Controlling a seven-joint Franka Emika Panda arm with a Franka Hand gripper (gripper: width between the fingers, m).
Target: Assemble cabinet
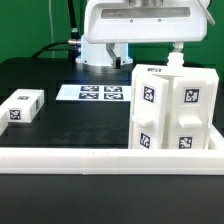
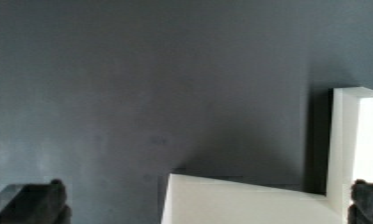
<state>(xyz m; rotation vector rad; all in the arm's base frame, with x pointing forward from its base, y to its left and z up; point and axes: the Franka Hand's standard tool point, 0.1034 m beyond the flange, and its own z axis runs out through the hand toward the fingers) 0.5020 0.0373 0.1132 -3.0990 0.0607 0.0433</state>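
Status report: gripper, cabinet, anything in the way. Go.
Gripper open, empty. Cabinet upright at exterior view's right, by the rail. Small panel loose at exterior view's left. No obstruction seen.

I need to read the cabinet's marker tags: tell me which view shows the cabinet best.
The exterior view: the cabinet shows nearly whole at that view's right, several tags facing the camera. The wrist view catches only plain white edges, probably its top, with no tag visible.
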